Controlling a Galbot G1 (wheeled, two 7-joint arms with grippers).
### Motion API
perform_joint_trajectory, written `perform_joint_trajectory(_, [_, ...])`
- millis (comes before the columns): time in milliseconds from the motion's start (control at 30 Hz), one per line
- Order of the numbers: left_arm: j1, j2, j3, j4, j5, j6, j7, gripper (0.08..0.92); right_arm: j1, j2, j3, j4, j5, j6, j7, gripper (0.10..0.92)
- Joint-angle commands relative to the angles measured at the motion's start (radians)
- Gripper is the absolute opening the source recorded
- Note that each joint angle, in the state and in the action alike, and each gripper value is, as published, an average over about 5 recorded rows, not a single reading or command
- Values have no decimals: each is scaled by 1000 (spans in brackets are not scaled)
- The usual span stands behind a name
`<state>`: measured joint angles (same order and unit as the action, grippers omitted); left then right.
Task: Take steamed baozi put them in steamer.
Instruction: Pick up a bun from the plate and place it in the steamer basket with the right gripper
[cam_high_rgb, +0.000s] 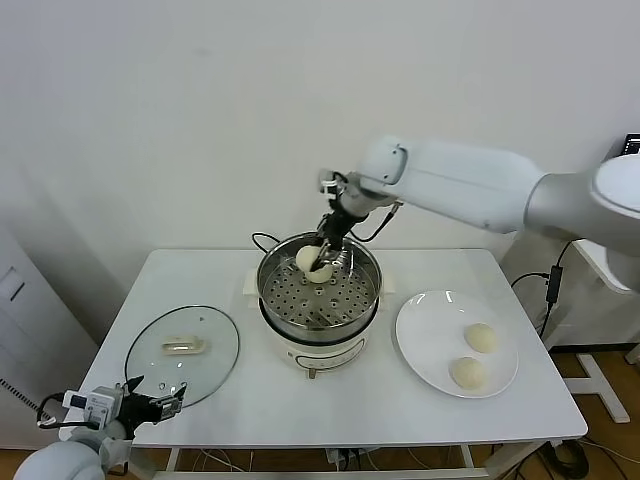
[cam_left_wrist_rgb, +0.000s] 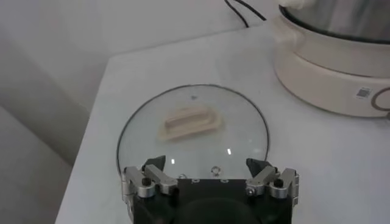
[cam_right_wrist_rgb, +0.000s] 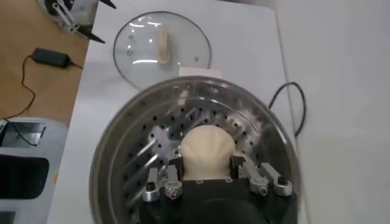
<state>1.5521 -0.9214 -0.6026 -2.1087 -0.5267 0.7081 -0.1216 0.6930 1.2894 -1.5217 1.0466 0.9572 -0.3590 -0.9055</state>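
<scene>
My right gripper (cam_high_rgb: 322, 257) is shut on a cream-white baozi (cam_high_rgb: 311, 261) and holds it over the back of the steel steamer (cam_high_rgb: 345, 300), just above its hole-dotted floor. In the right wrist view the baozi (cam_right_wrist_rgb: 207, 149) sits between the fingers (cam_right_wrist_rgb: 175, 165) above the steamer floor (cam_right_wrist_rgb: 143, 152). Two more baozi (cam_high_rgb: 481, 338) (cam_high_rgb: 467, 372) lie on the white plate (cam_high_rgb: 425, 335) at the right. My left gripper (cam_high_rgb: 168, 404) is open and empty at the table's front left, by the glass lid (cam_left_wrist_rgb: 192, 131).
The glass lid (cam_high_rgb: 183, 352) lies flat left of the steamer. The cooker's white base (cam_left_wrist_rgb: 329, 76) and black cord (cam_high_rgb: 262, 240) sit at the table's middle back. The table edge (cam_high_rgb: 350, 440) runs along the front.
</scene>
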Motion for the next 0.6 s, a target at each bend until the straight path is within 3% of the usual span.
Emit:
perform_joint_trajectory(33, [5,-2,-4,-2,0,-1,0,823,-103,72,17,-42,-20,-32,49,467])
perform_joint_trajectory(600, [9,-1,-7,-3,0,-2,1,823,-185,111,53,-103,-64,-58,96,467])
